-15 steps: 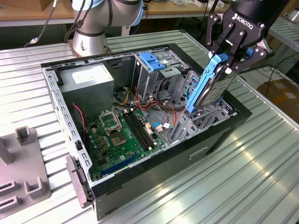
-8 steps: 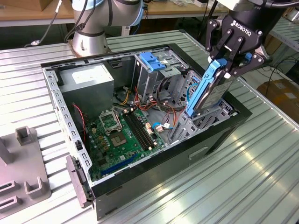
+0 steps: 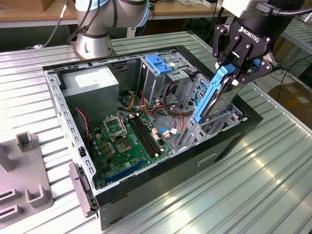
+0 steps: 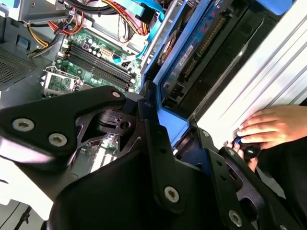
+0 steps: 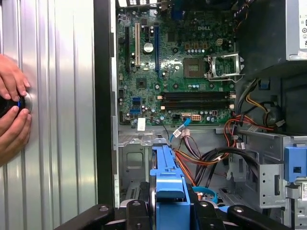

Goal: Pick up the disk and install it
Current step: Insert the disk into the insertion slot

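Observation:
The disk [image 3: 214, 100], dark grey with blue rails, stands on edge and tilted over the side of the open computer case [image 3: 229, 141] at the exterior view's right. Its lower end reaches down inside the case. My black gripper [image 3: 237, 75] is shut on the disk's upper end. In the second wrist view the fingers [image 4: 156, 124] clamp the blue end tab of the disk [image 4: 192, 52]. In the first wrist view the disk's blue rail [image 5: 168, 177] runs out from my gripper [image 5: 170, 211] towards the motherboard [image 5: 177, 72].
Inside the case are the motherboard [image 3: 129, 139], a grey power-supply box [image 3: 92, 83], a drive cage with a blue bracket [image 3: 158, 63] and loose cables [image 3: 168, 119]. A person's hands [image 5: 12, 110] rest on a black knob on the ribbed table beside the case. A grey fixture [image 3: 24, 180] lies at the exterior view's left.

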Robot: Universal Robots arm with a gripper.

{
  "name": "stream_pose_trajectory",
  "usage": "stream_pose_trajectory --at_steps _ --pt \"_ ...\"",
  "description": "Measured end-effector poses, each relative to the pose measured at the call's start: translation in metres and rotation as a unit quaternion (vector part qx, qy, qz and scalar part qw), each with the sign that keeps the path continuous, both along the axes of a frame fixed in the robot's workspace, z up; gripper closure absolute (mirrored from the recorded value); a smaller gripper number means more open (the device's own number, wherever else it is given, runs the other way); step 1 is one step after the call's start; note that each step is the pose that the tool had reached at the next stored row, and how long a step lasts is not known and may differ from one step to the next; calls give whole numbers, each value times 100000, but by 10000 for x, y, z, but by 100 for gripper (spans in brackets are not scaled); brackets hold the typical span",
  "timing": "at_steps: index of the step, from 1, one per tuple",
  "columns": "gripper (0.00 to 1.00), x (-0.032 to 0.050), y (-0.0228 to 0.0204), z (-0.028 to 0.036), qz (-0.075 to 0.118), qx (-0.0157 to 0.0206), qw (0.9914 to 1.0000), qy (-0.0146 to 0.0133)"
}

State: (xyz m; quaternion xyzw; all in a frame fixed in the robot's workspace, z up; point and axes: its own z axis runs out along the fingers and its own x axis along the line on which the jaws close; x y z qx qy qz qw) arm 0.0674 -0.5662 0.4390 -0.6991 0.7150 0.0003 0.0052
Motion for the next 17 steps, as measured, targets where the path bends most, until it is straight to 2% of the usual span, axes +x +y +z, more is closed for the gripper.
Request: stream_pose_trajectory --at_steps 11,17 --pt "63 31 -2 -265 -4 -2 100000 6" --pt "63 45 -4 -444 -1 -15 100000 8"
